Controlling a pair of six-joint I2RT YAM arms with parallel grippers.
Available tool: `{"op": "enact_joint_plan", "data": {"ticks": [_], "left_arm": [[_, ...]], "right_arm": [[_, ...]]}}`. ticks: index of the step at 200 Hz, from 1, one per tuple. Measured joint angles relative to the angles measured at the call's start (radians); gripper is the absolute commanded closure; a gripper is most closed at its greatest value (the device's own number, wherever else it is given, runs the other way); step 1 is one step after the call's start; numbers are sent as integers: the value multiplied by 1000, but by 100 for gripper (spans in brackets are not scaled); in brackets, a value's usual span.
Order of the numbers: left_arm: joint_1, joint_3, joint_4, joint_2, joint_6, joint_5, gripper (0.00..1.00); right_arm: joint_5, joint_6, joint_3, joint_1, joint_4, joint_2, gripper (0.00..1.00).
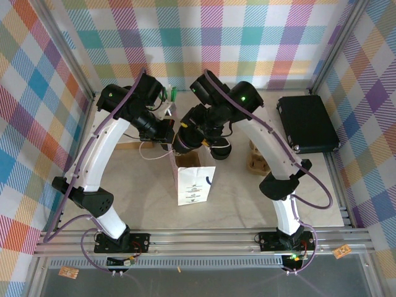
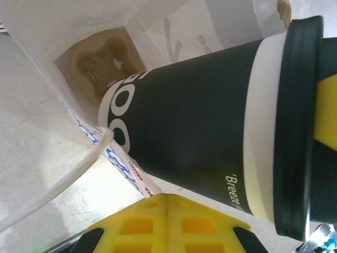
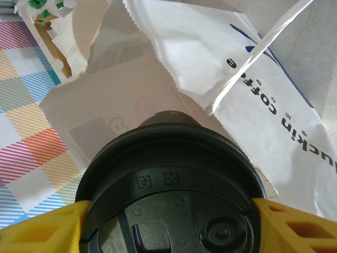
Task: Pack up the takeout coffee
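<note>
Black lid [image 3: 174, 203] caps the navy-and-cream takeout coffee [image 2: 200, 121], lettered white.

takeout coffee [image 2: 200, 132]: navy cup, cream band, black lid [image 3: 174, 200] fitted; tilted, base at white bag [image 2: 174, 26] mouth.

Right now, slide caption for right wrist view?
Right gripper holds the takeout coffee by its lid rim, aimed into the open white paper bag.

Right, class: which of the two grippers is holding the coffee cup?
The right gripper: its yellow fingers clamp the black lid of the coffee cup. The left gripper pinches the rim of the paper bag.
</note>
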Motion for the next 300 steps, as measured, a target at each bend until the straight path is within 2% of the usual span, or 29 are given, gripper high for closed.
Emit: {"op": "enact_joint_plan", "data": {"ticks": [95,160,249,300], "left_arm": [[0,1,0,0,1,2,100],[0,-3,0,-3,0,0,100],[0,-3,0,-3,0,1,100],[0,-8,0,-3,0,0,100]], "right_arm": [[-6,-13,1,6,1,67,71],[6,-89,12,8,-2,85,72],[101,-138,16,22,-7,84,72],[187,-221,15,21,-13,85,71]]}}
